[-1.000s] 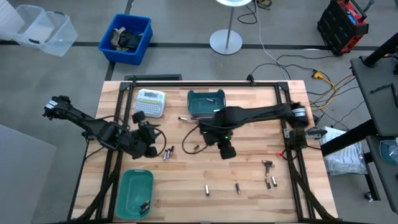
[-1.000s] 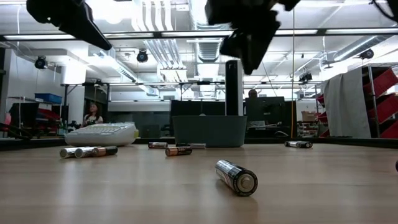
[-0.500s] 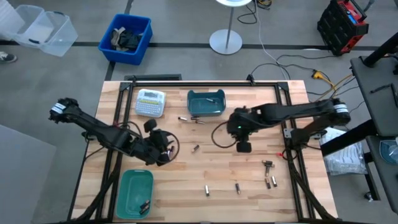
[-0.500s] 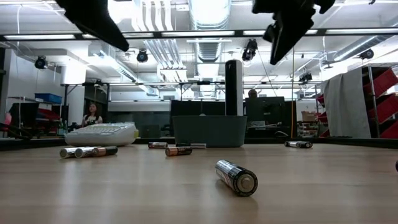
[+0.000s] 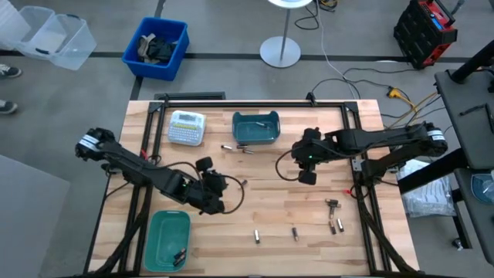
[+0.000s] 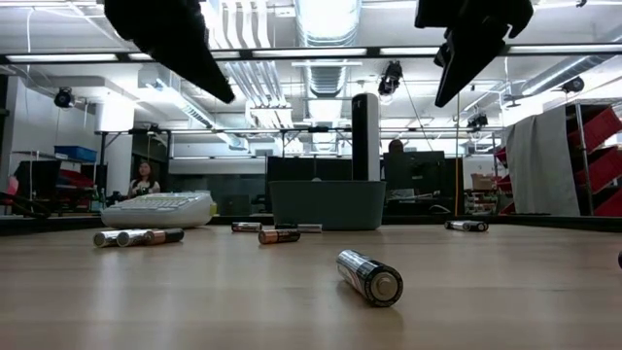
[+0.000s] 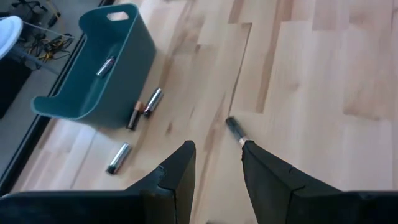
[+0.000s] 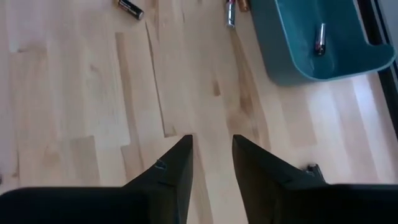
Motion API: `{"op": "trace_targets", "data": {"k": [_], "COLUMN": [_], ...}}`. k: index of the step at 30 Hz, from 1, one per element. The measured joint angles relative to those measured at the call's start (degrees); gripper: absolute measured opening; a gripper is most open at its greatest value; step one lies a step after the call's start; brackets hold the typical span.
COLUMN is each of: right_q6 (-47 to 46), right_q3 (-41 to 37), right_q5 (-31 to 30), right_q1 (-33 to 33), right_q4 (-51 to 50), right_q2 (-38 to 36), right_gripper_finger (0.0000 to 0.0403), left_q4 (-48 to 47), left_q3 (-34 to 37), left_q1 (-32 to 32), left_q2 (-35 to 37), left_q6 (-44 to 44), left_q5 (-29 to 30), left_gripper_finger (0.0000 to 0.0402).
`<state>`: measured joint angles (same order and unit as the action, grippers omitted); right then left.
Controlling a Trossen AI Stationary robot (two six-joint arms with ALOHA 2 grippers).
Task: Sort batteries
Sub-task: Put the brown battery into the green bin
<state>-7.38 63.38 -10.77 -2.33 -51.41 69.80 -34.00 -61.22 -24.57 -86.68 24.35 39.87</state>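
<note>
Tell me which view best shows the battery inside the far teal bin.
The right wrist view: the battery lies plainly in the teal bin. The left wrist view shows it too. The high view barely shows it; the low view's bin wall hides it.

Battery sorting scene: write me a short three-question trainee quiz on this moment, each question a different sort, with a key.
1. True or false: the left gripper is holding a battery.
2. Multiple choice: where is the teal bin that holds several batteries in the high view? A) at the table's front left corner B) beside the right arm's base C) on the floor
3. Short answer: what white device sits left of the far teal bin in the high view?

Key:
1. False; its fingers are apart with nothing between them, above a lone battery on the wood.
2. A.
3. The label maker with a keypad.

The right gripper is also open and empty over bare table.
</note>
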Motion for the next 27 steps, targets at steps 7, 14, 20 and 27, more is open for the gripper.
{"op": "trace_targets", "data": {"k": [7, 14, 20, 27], "right_q6": [2.04, 2.55, 3.55, 4.06], "right_q3": [-2.2, -2.31, -2.31, -2.31], "right_q5": [0.0, 0.02, 0.02, 0.03], "right_q1": [0.0, 0.0, 0.0, 0.0], "right_q4": [3.38, 3.79, 3.93, 4.38], "right_q2": [0.07, 0.07, 0.07, 0.09], "right_gripper_finger": [0.0144, 0.0181, 0.0196, 0.0195], "left_q4": [6.21, 11.42, 17.03, 32.35], "left_q3": [0.19, 0.55, 2.4, 10.42], "left_q1": [2.38, 5.91, 6.77, 9.03], "left_q2": [-6.84, -14.15, -16.23, -15.92], "left_q6": [0.1, -0.43, -1.36, -1.28], "left_q5": [0.64, 0.66, -2.47, -7.23], "left_gripper_finger": [0.0121, 0.0161, 0.0192, 0.0202]}}
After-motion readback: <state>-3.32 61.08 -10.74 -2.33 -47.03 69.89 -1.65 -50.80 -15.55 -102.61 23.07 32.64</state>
